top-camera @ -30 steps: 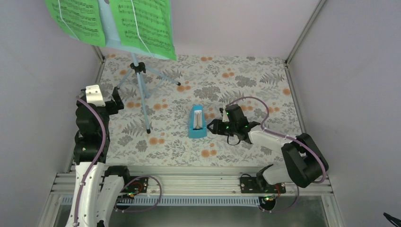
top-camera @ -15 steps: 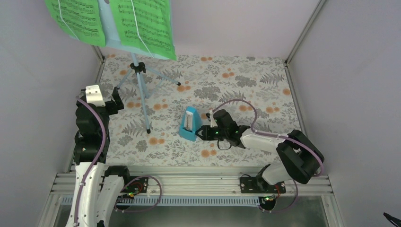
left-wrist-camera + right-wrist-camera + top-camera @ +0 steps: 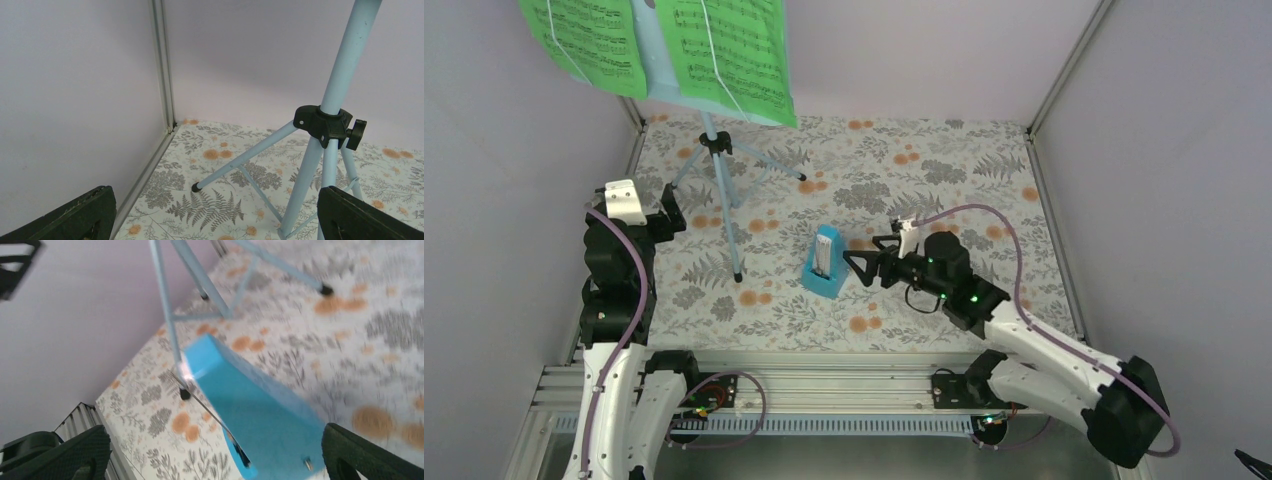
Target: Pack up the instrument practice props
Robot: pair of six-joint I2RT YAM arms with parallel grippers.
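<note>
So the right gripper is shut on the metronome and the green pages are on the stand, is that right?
Not quite: the right gripper is open, not clamped on the metronome, as the top view shows; its fingers sit wide apart in the right wrist view too. The green pages are indeed on the stand.

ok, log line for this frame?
right tool: open, beside metronome | metronome: standing on table | left tool: open, near music stand | sheet music: on stand
</note>
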